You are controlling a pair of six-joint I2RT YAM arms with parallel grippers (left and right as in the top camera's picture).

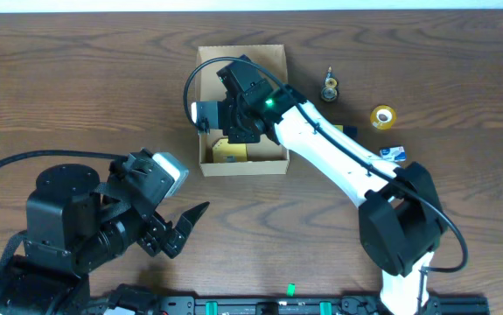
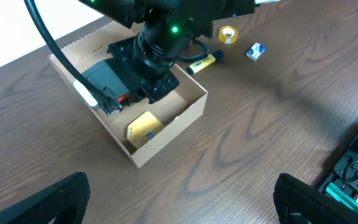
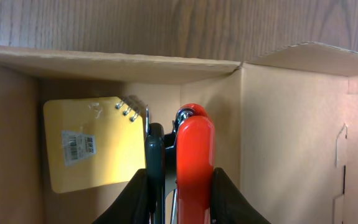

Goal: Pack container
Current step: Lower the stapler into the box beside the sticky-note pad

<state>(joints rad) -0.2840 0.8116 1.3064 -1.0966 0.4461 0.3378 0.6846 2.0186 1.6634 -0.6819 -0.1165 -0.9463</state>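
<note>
On the dark wood-grain table, the tan cardboard box [image 1: 242, 168] sits open at centre with a yellow spiral notepad [image 3: 91, 149] inside. My right gripper [image 3: 180, 193], down in the box, clamps a red-and-black tool [image 3: 194, 155]. My left gripper [image 1: 188, 229] hovers nearby, fingers spread wide.

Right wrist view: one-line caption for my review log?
Right gripper, jaws closed on a red-and-black tool, inside the container beside a yellow spiral notepad.

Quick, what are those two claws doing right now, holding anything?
Left gripper: open, empty.
Right gripper: shut on a red-handled tool inside the cardboard box.
</note>
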